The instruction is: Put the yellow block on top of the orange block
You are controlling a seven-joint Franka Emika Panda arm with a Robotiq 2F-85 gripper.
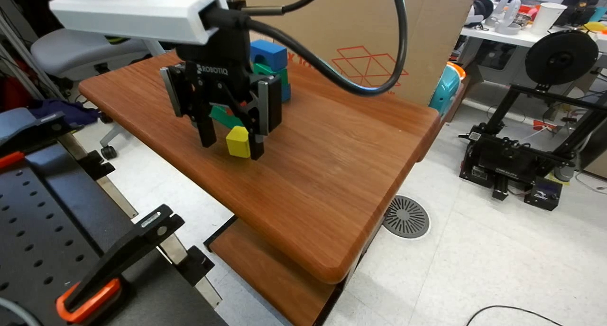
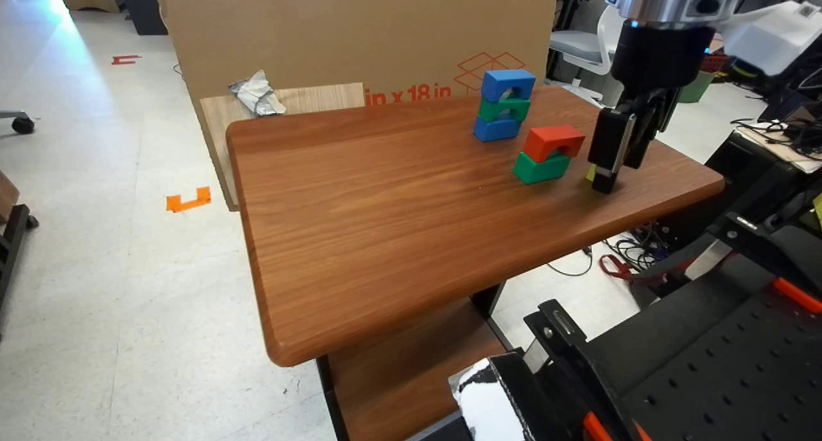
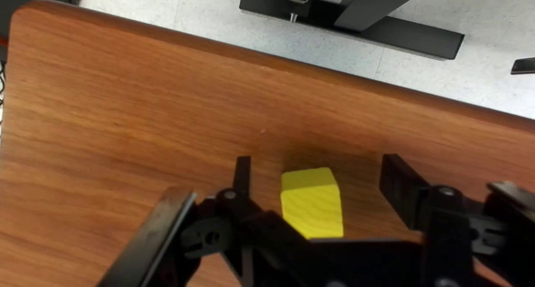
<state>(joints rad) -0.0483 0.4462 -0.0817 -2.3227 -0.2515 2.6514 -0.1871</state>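
Note:
The yellow block (image 1: 239, 142) stands on the wooden table in an exterior view. It also shows in the wrist view (image 3: 312, 205) and as a sliver behind a finger in an exterior view (image 2: 591, 172). My gripper (image 3: 317, 156) is open, pointing down, with its fingers low on either side of the yellow block. In the wrist view a gap shows on both sides of the block. The orange block (image 2: 553, 139), an arch shape, lies on a green block (image 2: 541, 169) beside the gripper. In an exterior view the gripper mostly hides it; it is out of the wrist view.
A stack of a blue block (image 2: 506, 85), a green arch (image 2: 504, 110) and a blue block (image 2: 496, 129) stands farther back on the table (image 2: 385, 223). A large cardboard box (image 2: 359, 36) stands behind the table. The table's front edge is close to the gripper.

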